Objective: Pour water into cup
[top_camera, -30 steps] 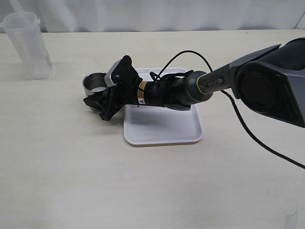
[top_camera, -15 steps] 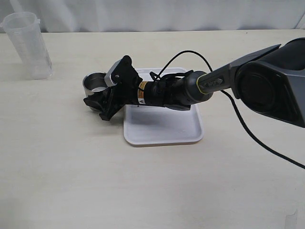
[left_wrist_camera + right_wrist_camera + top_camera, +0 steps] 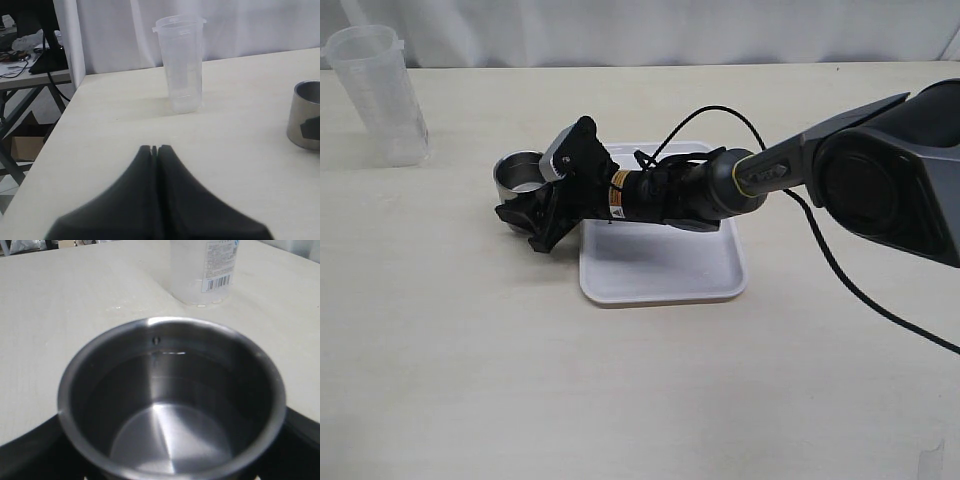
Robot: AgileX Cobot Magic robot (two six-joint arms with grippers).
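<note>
Flanking the Cup at the Tray's Edge

Reaching across the white tray [image 3: 665, 270], the right arm brings the right gripper [image 3: 525, 217] to the cup [image 3: 518, 170], which stands upright on the tabletop [image 3: 620, 400] just beside the tray's left edge. The jaws are spread, one on either side of the cup; whether they press the metal or merely flank it I cannot tell. The left gripper [image 3: 155, 148] hangs well above the tabletop with its jaws pressed together on nothing. A tall transparent container [image 3: 378, 95] stands upright near the far left corner, well apart from the cup.
</note>
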